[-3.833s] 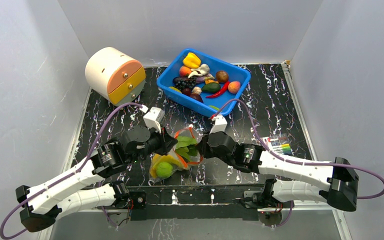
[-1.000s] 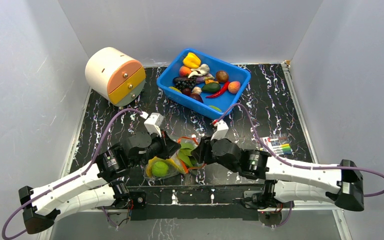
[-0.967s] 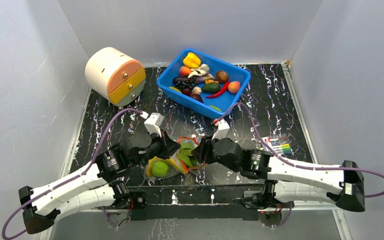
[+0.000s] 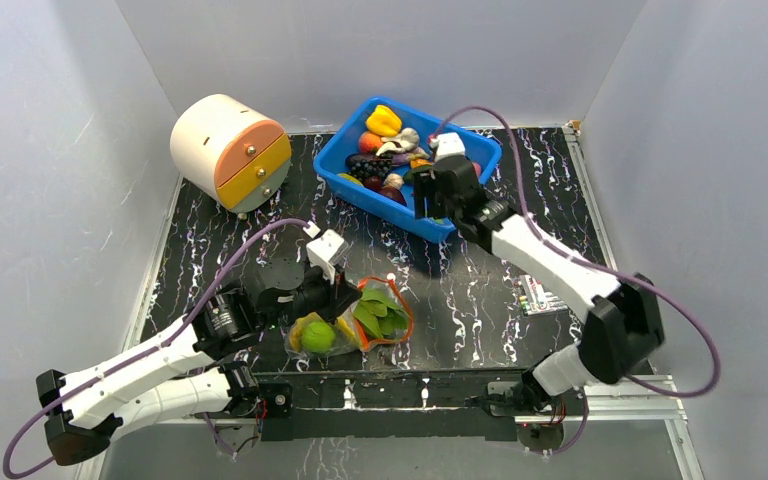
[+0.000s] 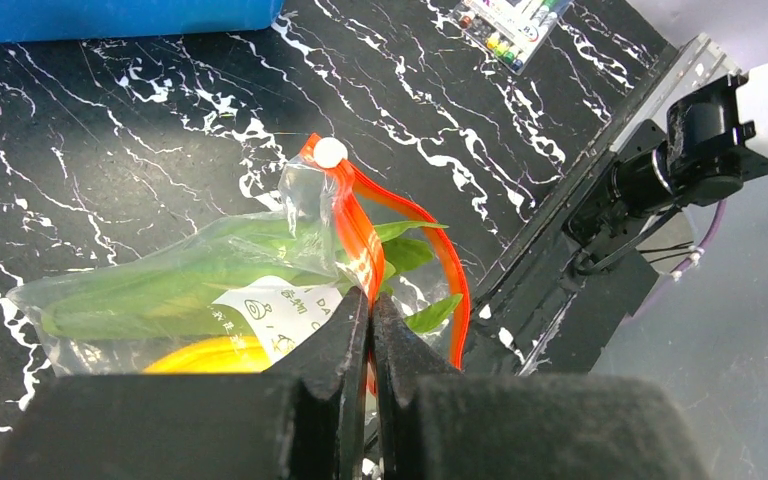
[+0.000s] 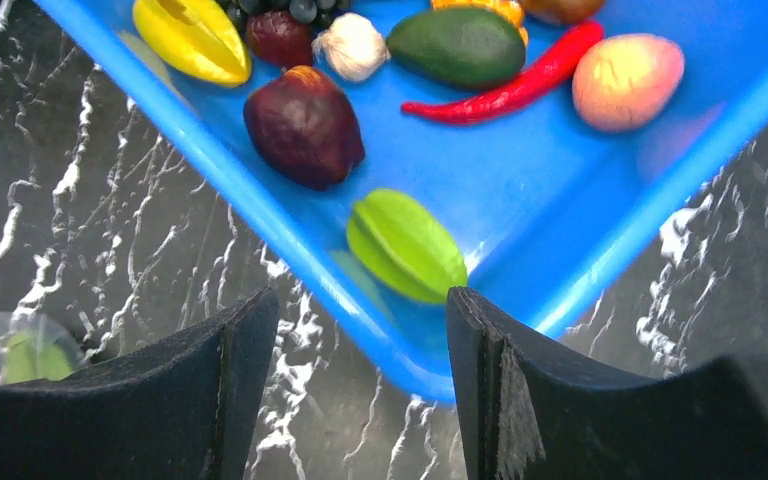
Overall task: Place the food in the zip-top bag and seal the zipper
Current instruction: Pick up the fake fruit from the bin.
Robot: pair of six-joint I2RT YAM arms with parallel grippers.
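Observation:
The clear zip-top bag [image 4: 355, 322] lies near the table's front edge. It holds a green lime [image 4: 318, 337], a yellow banana [image 5: 210, 355] and long green leaves [image 5: 160, 285]. My left gripper [image 5: 370, 300] is shut on the bag's mouth edge, pinching the orange-red zipper [image 5: 360, 235], and the rest of the strip loops open to the right. My right gripper [image 6: 360, 300] hangs open and empty over the near corner of the blue bin [image 6: 610, 250], just above a green star fruit [image 6: 405, 245]. Further into the bin lie a red chili [image 6: 515, 85] and a peach [image 6: 627, 80].
The bin [image 4: 332, 160] at the back also holds a dark red fruit [image 6: 303, 125], an avocado [image 6: 457, 45], garlic [image 6: 352, 45] and a yellow piece [image 6: 192, 35]. A round cream drawer box [image 4: 228, 150] stands back left. A marker pack [image 5: 510, 20] lies right of the bag.
My right arm has left the bag and swung back to the blue bin, its jaws opening on the way. The left gripper stays shut on the bag's mouth.

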